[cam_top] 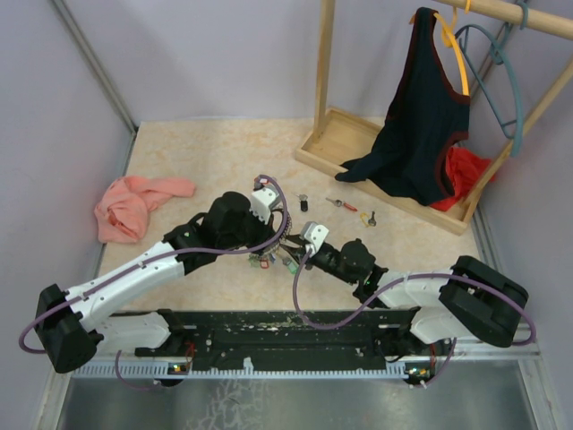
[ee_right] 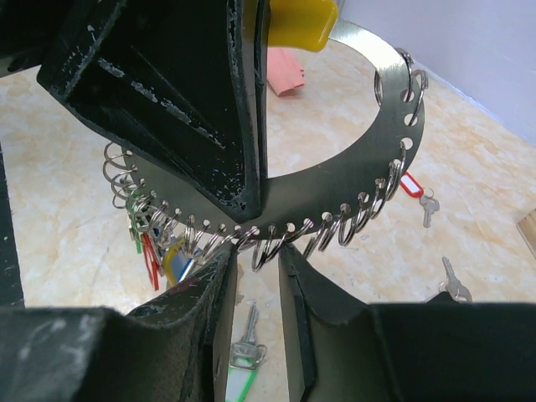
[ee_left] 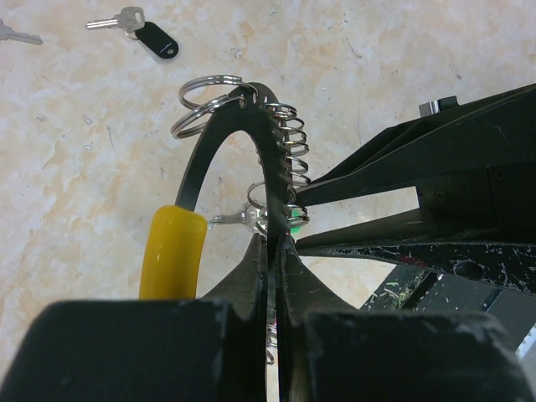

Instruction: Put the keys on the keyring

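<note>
Lowest in the right wrist view, a green-tagged key (ee_right: pixel 243 360) lies on the table (cam_top: pixel 206 152), right under the gap of the right gripper (ee_right: pixel 258 268). Just above it the keyring (ee_right: pixel 335 197), a flat silvery band pierced with holes and strung with small split rings, arcs across mid-frame. A bunch of tagged keys (ee_right: pixel 159 255), red, yellow and green, hangs at its left end, and a yellow cap (ee_left: pixel 172 251) covers one tip. The left gripper (ee_left: pixel 274 239) blocks the upper left of that view, its fingers pressed together on the band. The right gripper's fingers stand a little apart, one on either side of a split ring; whether they touch it cannot be told.

Further out lie a black-tagged key (ee_left: pixel 155 38), upper left of the left wrist view, and a red-tagged key (ee_right: pixel 410 184), at the right of the right wrist view. In the top view a pink cloth (cam_top: pixel 134 206) lies at left. A wooden rack (cam_top: pixel 345 134) with a dark garment (cam_top: pixel 421 125) and a teal hanger (cam_top: pixel 506 81) fills the upper right.

The left arm (cam_top: pixel 134 269) and right arm (cam_top: pixel 412 291) reach in low from the bottom corners and meet at centre.
</note>
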### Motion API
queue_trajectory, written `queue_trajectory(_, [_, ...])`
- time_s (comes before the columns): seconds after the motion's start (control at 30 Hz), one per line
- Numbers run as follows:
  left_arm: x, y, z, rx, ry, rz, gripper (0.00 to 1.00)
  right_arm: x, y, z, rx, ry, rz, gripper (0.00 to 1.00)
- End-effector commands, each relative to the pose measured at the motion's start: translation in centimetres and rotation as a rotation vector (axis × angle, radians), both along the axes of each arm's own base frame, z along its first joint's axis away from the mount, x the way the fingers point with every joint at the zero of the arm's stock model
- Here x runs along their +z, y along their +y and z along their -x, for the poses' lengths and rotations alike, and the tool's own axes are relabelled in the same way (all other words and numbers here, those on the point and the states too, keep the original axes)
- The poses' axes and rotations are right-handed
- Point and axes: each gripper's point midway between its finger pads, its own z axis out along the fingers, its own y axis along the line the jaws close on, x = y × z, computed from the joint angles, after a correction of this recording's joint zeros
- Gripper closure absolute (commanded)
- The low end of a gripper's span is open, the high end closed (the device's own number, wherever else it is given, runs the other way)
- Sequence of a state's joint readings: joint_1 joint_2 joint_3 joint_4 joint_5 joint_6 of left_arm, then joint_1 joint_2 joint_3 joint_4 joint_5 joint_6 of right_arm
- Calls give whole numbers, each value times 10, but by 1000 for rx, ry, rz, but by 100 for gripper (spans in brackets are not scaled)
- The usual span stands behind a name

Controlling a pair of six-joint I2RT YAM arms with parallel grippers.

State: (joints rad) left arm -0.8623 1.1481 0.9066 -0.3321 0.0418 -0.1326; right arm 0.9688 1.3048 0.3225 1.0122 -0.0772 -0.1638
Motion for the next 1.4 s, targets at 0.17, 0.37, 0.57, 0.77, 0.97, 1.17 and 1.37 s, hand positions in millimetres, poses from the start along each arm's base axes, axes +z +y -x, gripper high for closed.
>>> queue_trajectory(0.17, [25, -9, -5, 2, -45, 70, 100, 33, 7, -2, -12, -62, -92, 77])
queue_trajectory(0.37, [26, -6, -5, 10, -53, 65, 100, 30, 2, -3, -26, -68, -70, 93])
queue_trajectory(0.57, [27, -2, -5, 29, -58, 74, 100, 28, 3, 1, -4, -67, -52, 100])
queue_trajectory(0.77, [28, 3, -8, 95, -48, 103, 100, 25, 0, 6, 10, -51, -52, 100])
queue_trajectory(0.97, [18, 5, -8, 164, 20, 129, 100, 38, -3, 9, 10, -66, -84, 100])
queue_trajectory(1.17, [0, 8, -7, 236, 77, 178, 87, 48, -1, 12, 33, -79, -92, 100])
queue_trajectory(1.37, [-15, 15, -8, 292, 98, 244, 69, 37, 3, 12, 47, -52, -51, 100])
